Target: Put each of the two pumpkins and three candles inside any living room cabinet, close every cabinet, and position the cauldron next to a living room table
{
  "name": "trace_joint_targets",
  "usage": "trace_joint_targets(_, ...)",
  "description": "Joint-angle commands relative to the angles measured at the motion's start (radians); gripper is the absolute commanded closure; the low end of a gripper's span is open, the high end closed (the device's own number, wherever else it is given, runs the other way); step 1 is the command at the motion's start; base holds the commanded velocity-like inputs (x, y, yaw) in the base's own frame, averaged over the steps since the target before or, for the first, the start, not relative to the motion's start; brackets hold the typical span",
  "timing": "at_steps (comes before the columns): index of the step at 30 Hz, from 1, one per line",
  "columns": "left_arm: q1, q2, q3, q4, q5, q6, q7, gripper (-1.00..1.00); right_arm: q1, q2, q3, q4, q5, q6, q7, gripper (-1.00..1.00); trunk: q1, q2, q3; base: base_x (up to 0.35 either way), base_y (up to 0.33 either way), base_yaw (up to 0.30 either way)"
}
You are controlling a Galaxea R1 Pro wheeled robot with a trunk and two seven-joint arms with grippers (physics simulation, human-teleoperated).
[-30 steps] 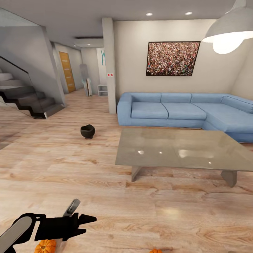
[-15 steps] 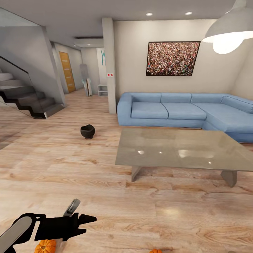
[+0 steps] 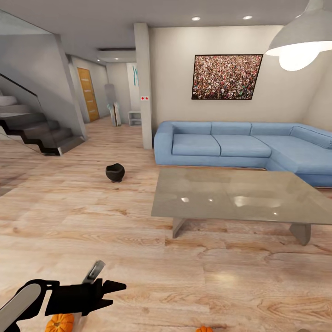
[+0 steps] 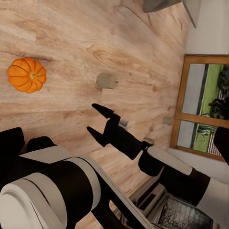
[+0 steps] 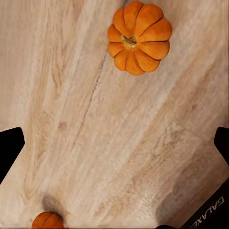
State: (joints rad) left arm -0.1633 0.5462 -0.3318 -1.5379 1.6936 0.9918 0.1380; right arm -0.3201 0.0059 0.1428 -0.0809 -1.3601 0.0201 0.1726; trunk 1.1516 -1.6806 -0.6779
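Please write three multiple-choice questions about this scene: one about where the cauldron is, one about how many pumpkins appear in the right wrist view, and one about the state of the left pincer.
1. Where is the cauldron?
A. On the coffee table
B. On the floor, apart from the table
C. On the sofa

2. How many pumpkins appear in the right wrist view?
A. One
B. Two
C. Three

3. What is the state of the left pincer?
A. Open and empty
B. Shut on a pumpkin
C. Shut on a candle

Answers:
1. B: the cauldron stands on the wood floor, with a gap to the table.
2. B: one pumpkin shows whole, another pumpkin sits at the picture's edge.
3. A: the left pincer has its fingers spread with nothing between them.
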Motion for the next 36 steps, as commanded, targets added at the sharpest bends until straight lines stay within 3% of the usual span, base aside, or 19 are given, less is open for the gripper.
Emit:
trace_joint_targets(1,-0.001,0.001,0.002,-0.001,0.011,0.001,0.009,-1.00,-0.001,0.000,0.013,0.002,-0.007,0.001,-0.001,-1.00,0.000,0.000,-0.001,0.000,0.000,0.000)
trace_joint_targets(12,-0.001,0.001,0.025,-0.001,0.007,0.001,0.011,-1.00,0.000,-0.003,0.036,0.003,0.009,-0.009,-0.037,-1.00,0.042,-0.077,-0.035,0.000,0.000,0.000)
trace_joint_targets(20,-0.001,0.001,0.046,-0.002,0.002,0.000,0.014,-1.00,-0.001,-0.013,0.037,0.003,0.009,-0.028,-0.036,-1.00,0.042,-0.077,-0.035,0.000,0.000,0.000)
trace_joint_targets(28,-0.001,-0.001,0.059,-0.005,-0.002,0.000,0.016,-1.00,0.000,-0.016,0.040,-0.002,0.013,-0.049,-0.033,-1.00,0.073,-0.133,-0.060,0.000,0.000,0.000)
trace_joint_targets(32,-0.001,-0.003,0.054,-0.006,-0.013,-0.002,0.032,-1.00,0.000,-0.017,0.075,-0.005,0.025,-0.061,-0.032,-1.00,0.088,-0.161,-0.073,0.000,0.000,0.000)
trace_joint_targets(36,-0.001,-0.010,0.054,-0.011,-0.025,-0.002,0.115,-1.00,-0.001,-0.016,0.115,-0.008,0.036,-0.066,-0.027,-1.00,0.103,-0.189,-0.085,0.000,0.000,0.000)
